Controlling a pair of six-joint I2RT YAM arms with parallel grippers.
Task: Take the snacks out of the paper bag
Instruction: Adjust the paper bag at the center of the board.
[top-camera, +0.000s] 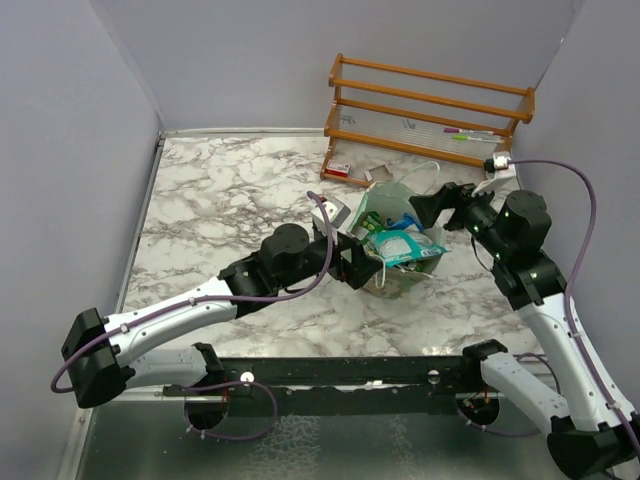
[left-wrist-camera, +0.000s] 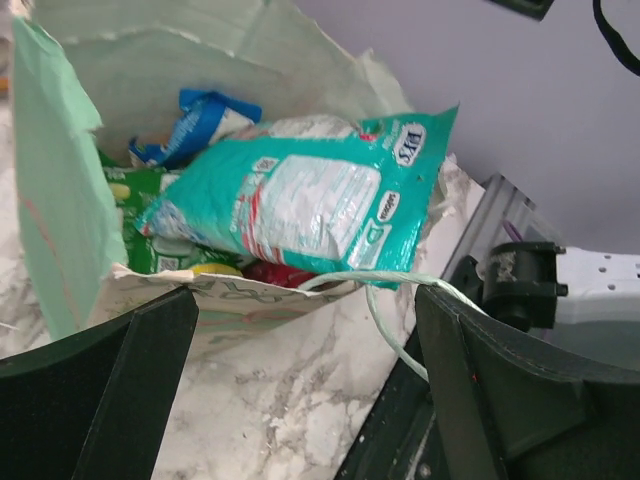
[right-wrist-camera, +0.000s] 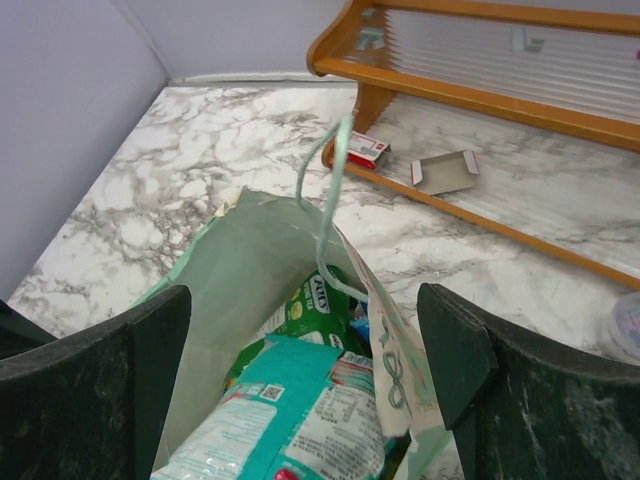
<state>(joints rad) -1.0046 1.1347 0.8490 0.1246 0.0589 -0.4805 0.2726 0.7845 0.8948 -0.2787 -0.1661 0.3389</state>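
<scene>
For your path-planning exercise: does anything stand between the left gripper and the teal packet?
The front rim of the bag and its string handle lie between the open left gripper and the teal packet.

The pale green paper bag (top-camera: 372, 210) gaped open — a teal-white packet (left-wrist-camera: 300, 205) lay slanted across its mouth, a blue packet (left-wrist-camera: 200, 115) and a yellow-green packet (right-wrist-camera: 315, 300) tucked beneath.

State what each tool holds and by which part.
Nothing: the left tool and right tool both stand open by the paper bag, gripping neither it nor the snacks.
</scene>
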